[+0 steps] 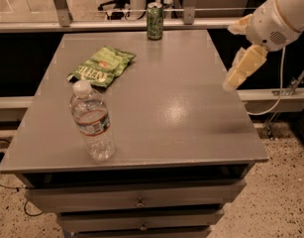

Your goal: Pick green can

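The green can [154, 20] is slim and tall with pale markings and a silver top. It stands upright at the far edge of the grey table [181, 108], near the middle. My gripper [236, 72] hangs from the white arm [278, 16] at the right. It is above the table's right edge, well to the right of the can and nearer to the camera. It holds nothing that I can see.
A flat green chip bag [102, 66] lies on the left far part of the table. A clear water bottle [92, 123] stands upright near the front left. Drawers [139, 202] sit under the tabletop. A metal rail [117, 24] runs behind the table.
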Tool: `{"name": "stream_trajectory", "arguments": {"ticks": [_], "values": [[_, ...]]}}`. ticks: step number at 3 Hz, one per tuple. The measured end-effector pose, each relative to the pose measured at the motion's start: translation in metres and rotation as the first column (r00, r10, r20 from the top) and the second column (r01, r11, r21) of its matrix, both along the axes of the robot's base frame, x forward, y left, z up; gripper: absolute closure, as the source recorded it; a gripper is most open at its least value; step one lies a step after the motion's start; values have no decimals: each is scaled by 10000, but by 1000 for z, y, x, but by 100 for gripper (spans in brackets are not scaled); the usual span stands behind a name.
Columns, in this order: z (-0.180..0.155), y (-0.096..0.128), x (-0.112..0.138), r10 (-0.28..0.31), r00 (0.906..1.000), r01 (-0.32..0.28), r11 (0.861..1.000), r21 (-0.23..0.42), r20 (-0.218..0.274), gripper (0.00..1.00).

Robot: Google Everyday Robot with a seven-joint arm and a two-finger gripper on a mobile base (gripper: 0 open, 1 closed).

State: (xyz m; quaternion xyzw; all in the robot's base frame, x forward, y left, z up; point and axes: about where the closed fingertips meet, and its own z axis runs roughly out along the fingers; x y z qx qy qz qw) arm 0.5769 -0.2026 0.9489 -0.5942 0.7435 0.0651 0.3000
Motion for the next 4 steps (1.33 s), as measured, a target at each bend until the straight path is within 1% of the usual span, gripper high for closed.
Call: {"name": "stream_trajectory", "arguments": {"ticks": [1, 2, 3, 4], "values": [[-5, 27, 48, -245, 9985, 172, 9891, 1466, 480, 0], [9, 57, 94, -906, 9871, 518, 9609, 2721, 1322, 0], [9, 57, 94, -905, 9871, 516, 9609, 2722, 1321, 0], [11, 57, 106, -1287, 9793, 765, 9501, 3023, 1565, 0]]}}
